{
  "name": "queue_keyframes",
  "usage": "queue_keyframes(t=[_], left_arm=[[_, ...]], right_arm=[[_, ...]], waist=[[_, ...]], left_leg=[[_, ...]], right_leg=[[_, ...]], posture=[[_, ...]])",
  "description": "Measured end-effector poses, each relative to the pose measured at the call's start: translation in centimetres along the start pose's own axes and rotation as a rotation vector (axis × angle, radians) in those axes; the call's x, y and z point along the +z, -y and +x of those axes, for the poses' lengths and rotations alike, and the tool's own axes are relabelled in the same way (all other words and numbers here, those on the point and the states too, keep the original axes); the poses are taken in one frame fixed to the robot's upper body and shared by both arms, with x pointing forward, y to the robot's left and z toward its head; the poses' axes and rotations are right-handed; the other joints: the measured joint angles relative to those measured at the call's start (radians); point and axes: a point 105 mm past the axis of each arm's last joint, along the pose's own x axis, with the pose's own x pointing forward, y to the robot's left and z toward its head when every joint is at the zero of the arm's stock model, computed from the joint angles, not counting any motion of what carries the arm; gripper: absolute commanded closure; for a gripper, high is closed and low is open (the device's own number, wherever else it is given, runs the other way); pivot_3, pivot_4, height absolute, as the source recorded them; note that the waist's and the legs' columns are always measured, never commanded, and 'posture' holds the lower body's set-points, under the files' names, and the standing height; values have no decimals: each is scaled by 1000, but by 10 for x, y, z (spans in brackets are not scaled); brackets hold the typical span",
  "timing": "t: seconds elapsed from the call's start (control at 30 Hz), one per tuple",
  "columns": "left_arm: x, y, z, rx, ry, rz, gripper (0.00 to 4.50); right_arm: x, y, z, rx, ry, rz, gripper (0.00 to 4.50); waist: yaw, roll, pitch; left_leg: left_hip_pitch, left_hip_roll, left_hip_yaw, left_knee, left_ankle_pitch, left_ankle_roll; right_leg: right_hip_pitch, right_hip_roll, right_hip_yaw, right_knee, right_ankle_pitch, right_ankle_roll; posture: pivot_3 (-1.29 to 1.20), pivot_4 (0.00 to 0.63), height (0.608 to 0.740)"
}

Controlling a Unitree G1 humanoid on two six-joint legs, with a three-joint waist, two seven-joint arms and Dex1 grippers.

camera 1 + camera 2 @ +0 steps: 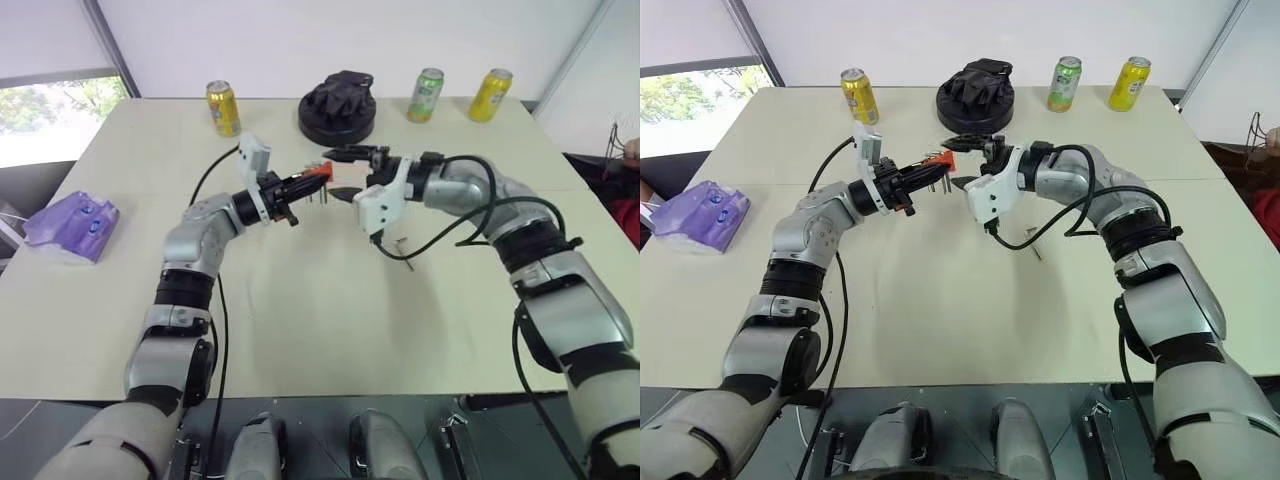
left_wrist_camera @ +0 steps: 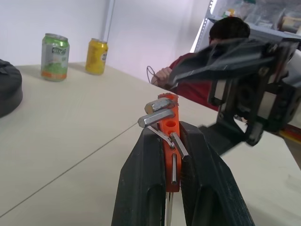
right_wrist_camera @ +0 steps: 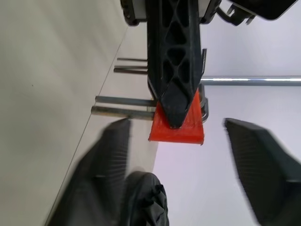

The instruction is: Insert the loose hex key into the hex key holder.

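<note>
My left gripper (image 1: 310,183) is shut on the hex key holder (image 1: 318,173), an orange-red block held above the table's middle. Short grey keys stick out of the holder (image 2: 170,125) between the black fingers (image 2: 146,188). My right gripper (image 1: 342,175) faces it from the right, open, its fingers standing on either side of the holder's end (image 3: 178,129) without touching it. The holder's end is between them. A thin grey rod that looks like the loose hex key (image 1: 400,244) lies on the table under my right wrist, beside the cable.
A yellow can (image 1: 223,107), a black round base with a dark bundle on it (image 1: 338,108), a green can (image 1: 427,95) and another yellow can (image 1: 490,95) line the far edge. A purple pack (image 1: 72,225) lies at the left. A person (image 2: 230,30) sits beyond the right side.
</note>
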Motion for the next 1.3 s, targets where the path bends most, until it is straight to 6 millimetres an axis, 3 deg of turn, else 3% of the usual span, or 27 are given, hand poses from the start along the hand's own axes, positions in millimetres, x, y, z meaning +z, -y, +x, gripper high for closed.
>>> queue_keyframes(t=[0.1, 0.23, 0.33, 0.4, 0.5, 0.63, 0.73, 0.9, 1.2, 1.3], left_arm=[[0, 0, -1, 1, -2, -1, 4500], [-2, -2, -8, -6, -59, 45, 4500], [-13, -1, -25, -39, -185, 163, 4500], [-25, 2, -36, -79, -281, 219, 4500], [-29, 11, -38, -150, -323, 251, 4500], [-21, 18, -36, -184, -315, 295, 4500], [-21, 18, -33, -172, -303, 295, 4500], [-28, 19, -30, -142, -280, 286, 4500], [-30, 20, -39, -73, -248, 283, 4500], [-32, 21, -39, -58, -245, 277, 4500]], right_arm=[[-7, -10, -2, 45, -48, 36, 23], [-35, -48, -25, 164, -225, 214, 23], [-66, -68, -58, 66, -448, 673, 23], [-74, -69, -77, -40, -543, 1065, 23], [-56, -65, -93, -56, -573, 1421, 23], [-27, -85, -97, 29, -615, 1674, 23], [-10, -101, -92, 84, -638, 1749, 23], [-2, -132, -83, 102, -716, 1772, 23], [-30, -144, -58, -8, -777, 1682, 23], [-35, -146, -52, -11, -781, 1694, 1295]], waist=[[0, 0, 0], [6, 0, 0], [6, 0, 0], [3, 0, 1], [7, 1, 1], [8, 1, 1], [9, 1, 1], [6, 0, 1], [2, -2, 0], [-2, -4, -2]], left_leg=[[0, 0, 0, 0, 0, 0], [0, 0, 0, 0, 0, 0], [0, 0, 0, 0, 0, 0], [0, 1, 0, 0, 0, 0], [0, 1, -1, 0, -1, 1], [0, 0, -1, 0, -4, 8], [0, 0, -1, 0, -5, 8], [0, 0, -1, 0, -5, 8], [2, 0, -1, 1, -4, 8], [3, 0, -1, 1, -4, 8]], right_leg=[[0, 0, 0, 0, 0, 0], [1, 0, 0, -1, 0, 0], [1, 0, 0, -1, 0, 0], [1, 0, 0, 1, 0, 0], [0, 1, 0, 1, 0, 0], [1, 0, 0, 0, 0, 0], [1, 0, 0, 0, 0, 0], [1, 1, 0, 0, 0, 0], [3, 1, 0, 1, 0, 0], [4, 1, 0, 1, 0, 0]], posture=[[0, 150, 740], [0, 150, 740], [0, 150, 740], [0, 150, 740], [0, 150, 740], [0, 150, 740], [0, 150, 740], [0, 150, 740], [0, 150, 740], [0, 150, 740]])
